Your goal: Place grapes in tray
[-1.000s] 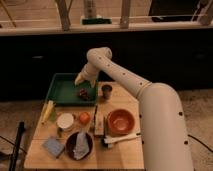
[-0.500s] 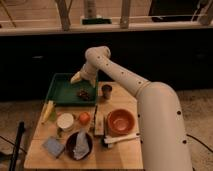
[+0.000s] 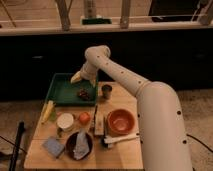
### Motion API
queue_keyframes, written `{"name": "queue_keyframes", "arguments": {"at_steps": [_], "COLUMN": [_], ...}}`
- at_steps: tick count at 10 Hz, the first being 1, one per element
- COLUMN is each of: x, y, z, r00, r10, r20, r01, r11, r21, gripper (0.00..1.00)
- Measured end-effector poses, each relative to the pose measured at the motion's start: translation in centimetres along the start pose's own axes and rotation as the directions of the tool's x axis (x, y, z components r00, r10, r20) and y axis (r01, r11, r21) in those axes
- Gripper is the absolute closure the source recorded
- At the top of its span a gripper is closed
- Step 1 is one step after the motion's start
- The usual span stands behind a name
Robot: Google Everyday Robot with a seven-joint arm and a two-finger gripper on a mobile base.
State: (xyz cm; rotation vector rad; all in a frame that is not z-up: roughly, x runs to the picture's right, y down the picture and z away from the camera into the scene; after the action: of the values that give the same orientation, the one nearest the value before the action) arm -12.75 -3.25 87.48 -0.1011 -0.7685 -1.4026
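**Lifted clear, grapes down in the tray**

Risen slightly since a second ago, still near the tray's far right corner: gripper [image 3: 78, 77], earlier low over the green floor, now hanging above it with yellowish fingertips pointing left. Unmoved across the same interval: grapes [image 3: 84, 93], a small dark reddish-purple cluster lying on the floor of the tray [image 3: 59, 95], near its right wall and just below the gripper. Nothing seen between the fingers; they are spread wide. No contact visible between gripper and fruit.

Camera view, single angle from in front of the table [image 3: 120, 150]: green tray at the back left, with the white arm arching in from the right over it. Just beside the tray's right edge, a little metal cup [image 3: 106, 91]. Nearer the front, a round orange-red fruit [image 3: 84, 118], a white cup [image 3: 65, 121] and an orange bowl [image 3: 121, 121], all well apart from the grapes. At the left edge, a yellow corn cob [image 3: 47, 111]; at the front, a dark plate [image 3: 80, 146] carrying a crumpled pale wrapper, and a blue sponge [image 3: 52, 146].

Judged from the layout: placement looks done, fruit inside the tray walls and released. Remaining, at most, a clean retreat of the arm without brushing the cluster or the metal cup.
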Motion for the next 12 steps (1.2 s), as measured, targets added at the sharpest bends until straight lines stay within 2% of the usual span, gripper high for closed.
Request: {"name": "queue_keyframes", "arguments": {"at_steps": [5,12], "x": [-0.06,-0.32], "y": [-0.26,-0.55], "z": [0.11,0.14], "r00": [1.000,1.000], "r10": [-0.001,-0.021], "r20": [0.005,-0.001], "r01": [0.001,0.021], "r11": [1.000,0.999], "r21": [-0.002,0.024], "gripper": [0.20,0.20]}}
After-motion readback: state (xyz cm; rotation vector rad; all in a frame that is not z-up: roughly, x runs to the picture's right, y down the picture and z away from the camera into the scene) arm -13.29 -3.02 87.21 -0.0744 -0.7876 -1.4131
